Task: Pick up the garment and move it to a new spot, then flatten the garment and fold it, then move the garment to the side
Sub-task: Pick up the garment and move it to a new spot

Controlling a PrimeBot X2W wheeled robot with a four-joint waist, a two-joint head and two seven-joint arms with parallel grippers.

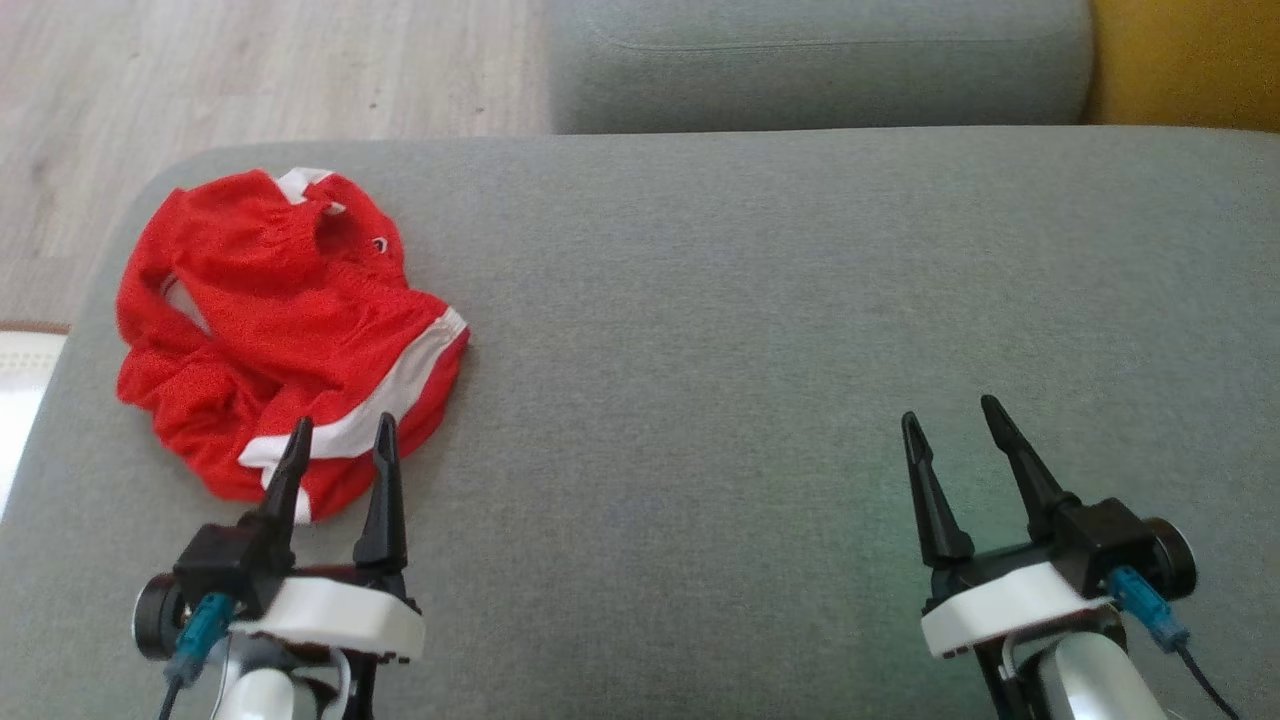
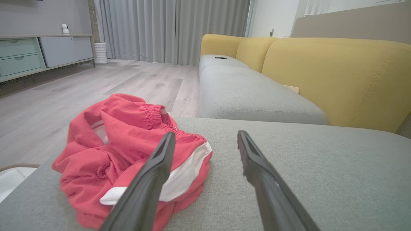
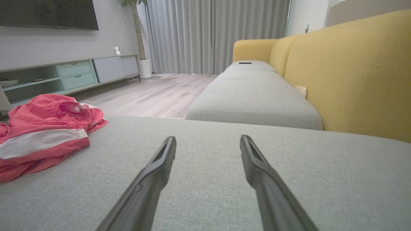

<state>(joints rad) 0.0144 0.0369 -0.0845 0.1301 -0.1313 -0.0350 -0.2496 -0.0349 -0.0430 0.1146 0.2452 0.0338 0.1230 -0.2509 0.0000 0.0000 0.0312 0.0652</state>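
Observation:
The garment (image 1: pixel 285 325) is a pair of red shorts with white stripes, lying crumpled near the left end of the grey cushion (image 1: pixel 750 330). My left gripper (image 1: pixel 340 432) is open, and its fingertips overlap the garment's near edge in the head view. In the left wrist view the garment (image 2: pixel 128 154) bunches behind the left finger, with the left gripper (image 2: pixel 205 136) holding nothing. My right gripper (image 1: pixel 950 412) hovers open above bare cushion far to the right. The right wrist view has the garment (image 3: pixel 45 128) at far left and the right gripper (image 3: pixel 208 139) open.
The cushion's left edge (image 1: pixel 60 380) drops to a wooden floor (image 1: pixel 250 70). Another grey seat (image 1: pixel 820 60) lies beyond, with a yellow backrest (image 1: pixel 1190 60) at the right. A cabinet (image 3: pixel 64 77) and curtains (image 3: pixel 218 35) stand far off.

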